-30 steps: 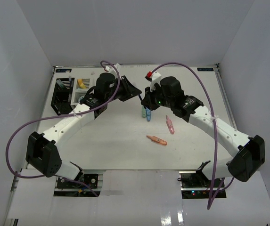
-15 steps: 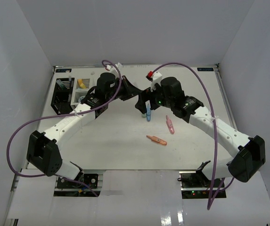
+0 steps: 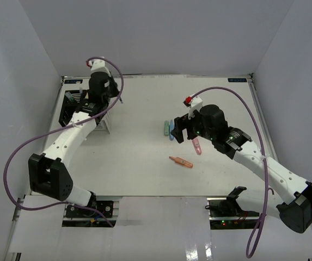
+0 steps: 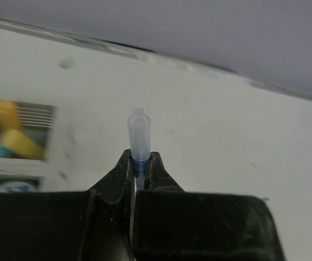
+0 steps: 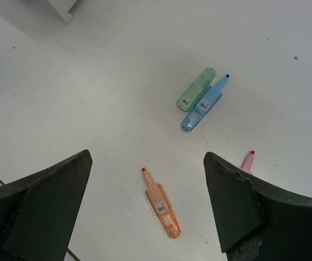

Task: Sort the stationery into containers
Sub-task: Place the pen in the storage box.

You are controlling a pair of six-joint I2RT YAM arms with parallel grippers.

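- Left gripper (image 4: 139, 163) has swung to the table's (image 3: 145, 163) far-left corner, pinched on a clear piece with a blue base (image 4: 139, 133), poised beside the white container (image 4: 55, 142) for dropping.
- Right gripper (image 5: 146, 163), spread wide, hovers mid-table above orange marker (image 5: 164, 205), likely next.

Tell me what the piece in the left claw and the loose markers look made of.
The piece pinched in the left claw looks like clear frosted plastic: the table shows through it, blue at its base. The green marker, blue marker and orange marker seem smooth, tinted translucent plastic, each with a small printed label; probably hard.
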